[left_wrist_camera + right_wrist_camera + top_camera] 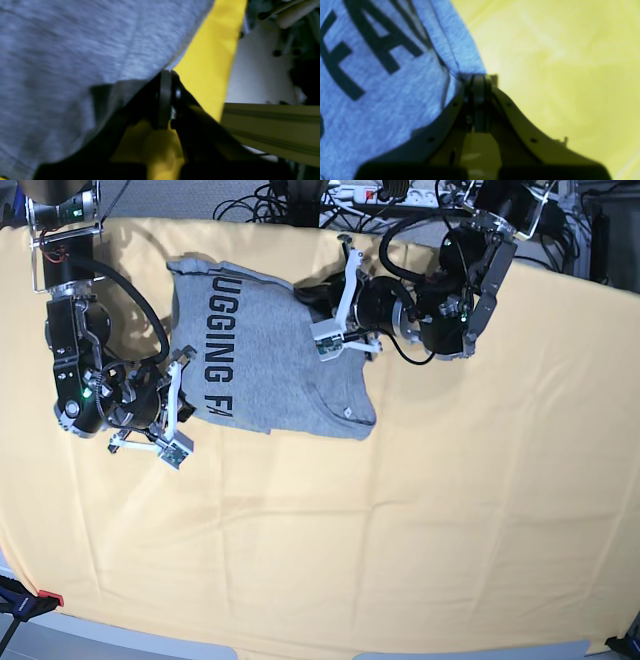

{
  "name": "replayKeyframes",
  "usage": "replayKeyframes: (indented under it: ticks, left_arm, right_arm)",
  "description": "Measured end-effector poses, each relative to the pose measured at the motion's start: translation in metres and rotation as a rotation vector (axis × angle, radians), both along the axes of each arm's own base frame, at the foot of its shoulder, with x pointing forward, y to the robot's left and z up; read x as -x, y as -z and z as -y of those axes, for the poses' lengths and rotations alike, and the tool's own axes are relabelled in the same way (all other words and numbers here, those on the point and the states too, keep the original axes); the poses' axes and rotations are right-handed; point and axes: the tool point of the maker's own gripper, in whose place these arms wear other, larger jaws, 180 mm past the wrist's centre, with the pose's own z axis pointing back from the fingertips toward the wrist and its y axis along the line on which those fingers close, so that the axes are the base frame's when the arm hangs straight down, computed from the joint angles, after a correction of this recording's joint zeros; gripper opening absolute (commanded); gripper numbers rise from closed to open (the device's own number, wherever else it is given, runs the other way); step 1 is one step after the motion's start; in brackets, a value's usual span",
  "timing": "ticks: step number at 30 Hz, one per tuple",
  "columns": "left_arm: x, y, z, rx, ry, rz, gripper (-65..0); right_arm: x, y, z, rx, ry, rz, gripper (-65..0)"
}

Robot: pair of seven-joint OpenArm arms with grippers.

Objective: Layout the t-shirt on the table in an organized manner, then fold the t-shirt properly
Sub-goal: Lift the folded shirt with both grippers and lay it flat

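The heather-grey t-shirt (260, 350) is held up between my grippers over the back left of the yellow-orange table (450, 510), with its black lettering facing up. My left gripper (305, 300) is shut on the t-shirt's far right edge; the left wrist view shows its tips (170, 73) pinching the grey cloth (75, 50) over the table (212, 62). On the left side my right gripper (188, 372) is shut on the t-shirt's near left edge. In the right wrist view its tips (480, 76) clamp a seam beside the lettering (377, 42). The lower right part of the t-shirt bunches in a fold.
Cables and a power strip (380, 192) lie beyond the table's far edge. A metal frame rail (270, 120) runs past the table's edge in the left wrist view. A red clamp (45, 598) sits at the front left corner.
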Motion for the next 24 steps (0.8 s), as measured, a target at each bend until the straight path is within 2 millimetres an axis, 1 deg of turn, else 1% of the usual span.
replayKeyframes:
  ticks: [5, 8, 9, 12, 15, 20, 24]
  left_arm:
    - [-0.018, 0.003, -0.003, -0.006, -0.02, 0.018, -65.0]
    - [-0.031, 0.008, -0.005, 0.018, -0.043, -0.012, -65.0]
    - [-0.038, 0.009, -0.006, 0.025, -0.055, -0.02, -65.0]
    - [-0.063, 0.01, -0.011, 0.019, -0.087, -0.018, -65.0]
    - [-0.088, 0.008, -0.02, -0.013, -0.107, 0.007, -65.0]
    - [-0.13, -0.005, -0.035, -0.095, -0.128, 0.104, -65.0]
    - [-0.163, -0.031, -0.037, -0.089, -0.157, 0.192, -65.0]
  right_arm:
    - [0.007, -0.008, 0.002, -0.034, -0.016, -0.028, -65.0]
    - [0.014, -0.017, -0.007, -0.07, -0.045, -0.03, -65.0]
    - [0.018, -0.019, -0.012, -0.088, -0.057, -0.028, -65.0]
    - [0.032, -0.016, -0.017, -0.087, -0.077, -0.034, -65.0]
    - [0.045, -0.016, -0.024, -0.094, -0.1, -0.034, -65.0]
    - [0.076, -0.007, -0.034, -0.119, -0.124, -0.076, -65.0]
    - [0.094, -0.01, -0.041, -0.139, -0.077, -0.09, -65.0]
